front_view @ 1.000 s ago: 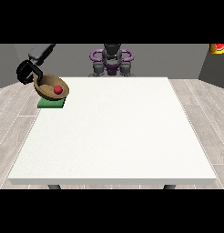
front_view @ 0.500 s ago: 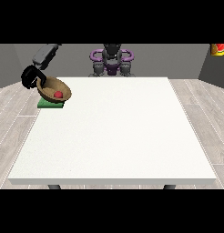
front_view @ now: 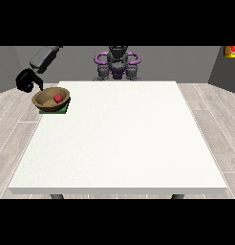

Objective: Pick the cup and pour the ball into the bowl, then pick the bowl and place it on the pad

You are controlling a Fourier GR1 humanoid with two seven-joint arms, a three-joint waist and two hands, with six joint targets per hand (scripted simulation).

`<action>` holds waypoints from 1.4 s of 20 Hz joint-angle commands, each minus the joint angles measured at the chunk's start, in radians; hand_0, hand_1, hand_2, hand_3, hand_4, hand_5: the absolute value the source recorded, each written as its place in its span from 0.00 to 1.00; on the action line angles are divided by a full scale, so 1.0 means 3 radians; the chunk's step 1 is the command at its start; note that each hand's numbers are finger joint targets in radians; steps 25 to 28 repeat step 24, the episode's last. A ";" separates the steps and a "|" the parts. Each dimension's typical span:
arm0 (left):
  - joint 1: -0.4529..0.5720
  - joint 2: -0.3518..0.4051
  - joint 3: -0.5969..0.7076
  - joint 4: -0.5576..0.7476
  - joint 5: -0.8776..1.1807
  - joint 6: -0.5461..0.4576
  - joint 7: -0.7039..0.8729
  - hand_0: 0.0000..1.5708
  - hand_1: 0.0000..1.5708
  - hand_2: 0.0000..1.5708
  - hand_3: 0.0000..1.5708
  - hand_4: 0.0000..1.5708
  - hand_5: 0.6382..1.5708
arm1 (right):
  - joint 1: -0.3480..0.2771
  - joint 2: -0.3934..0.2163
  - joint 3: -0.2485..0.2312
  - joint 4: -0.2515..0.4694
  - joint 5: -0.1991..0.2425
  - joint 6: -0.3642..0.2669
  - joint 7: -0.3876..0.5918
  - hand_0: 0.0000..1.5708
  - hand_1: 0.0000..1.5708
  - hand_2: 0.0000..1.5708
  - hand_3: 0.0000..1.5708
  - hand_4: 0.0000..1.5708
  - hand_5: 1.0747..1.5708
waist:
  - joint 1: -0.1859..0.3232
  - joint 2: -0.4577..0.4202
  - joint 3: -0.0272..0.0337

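Brown wooden bowl (front_view: 51, 99): sits on the flat green square pad (front_view: 54, 110), at ten o'clock on the white surface (front_view: 119, 139).
Small red ball (front_view: 58, 97): lies inside the bowl.
Black robot hand (front_view: 27, 80) at the view's left: just beside the bowl, at its ten o'clock, apart from the rim; fingers curled, enclosing nothing.

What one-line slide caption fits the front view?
Brown wooden bowl holding a red ball sits on the green pad beside the black hand at the view's left.
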 commanded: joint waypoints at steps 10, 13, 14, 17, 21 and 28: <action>-0.0010 0.0123 0.0048 0.0066 0.0090 -0.0113 -0.0252 0.00 0.00 0.00 0.00 0.76 0.99 | -0.0135 0.0115 -0.0100 0.0068 -0.0044 -0.0228 -0.0496 0.80 0.80 0.86 0.58 0.07 0.92 | 0.0113 0.0335 0.0004; -0.0039 0.0185 0.0003 0.0112 0.0036 -0.0069 -0.0188 0.00 0.00 0.00 0.00 0.76 1.00 | -0.0269 -0.0008 0.0082 0.0112 0.0071 -0.0115 -0.0032 0.41 0.41 0.44 0.64 0.00 0.80 | 0.0143 0.0233 0.0002; -0.0184 0.0265 0.0023 0.0181 0.0118 -0.0077 -0.0055 0.00 0.00 0.00 0.00 0.76 1.00 | -0.0298 0.0085 0.0176 0.0073 0.0132 -0.0096 -0.0072 0.12 0.12 0.26 0.50 0.00 0.76 | 0.0088 0.0244 0.0002; -0.0044 0.0228 0.0002 0.0093 0.0047 -0.0049 -0.0165 0.00 0.00 0.00 0.00 0.77 1.00 | -0.0247 0.0019 0.0215 0.0137 0.0179 -0.0004 -0.0033 0.00 0.00 0.00 0.00 0.00 0.68 | 0.0157 0.0172 0.0003; -0.0052 -0.0175 -0.0238 -0.0382 0.0130 0.0256 0.0271 0.00 0.00 0.00 0.00 0.76 1.00 | -0.0261 -0.0024 0.0261 0.0324 0.0230 0.0118 0.0072 0.00 0.00 0.00 0.00 0.00 0.65 | 0.0172 -0.0176 0.0006; 0.0131 -0.0247 -0.0298 -0.0124 -0.0106 0.0297 0.0042 0.00 0.00 0.00 0.00 0.76 1.00 | -0.0352 -0.0238 0.0367 0.0083 0.0266 0.0356 0.0365 0.00 0.00 0.00 0.00 0.13 0.61 | -0.0063 -0.0414 -0.0002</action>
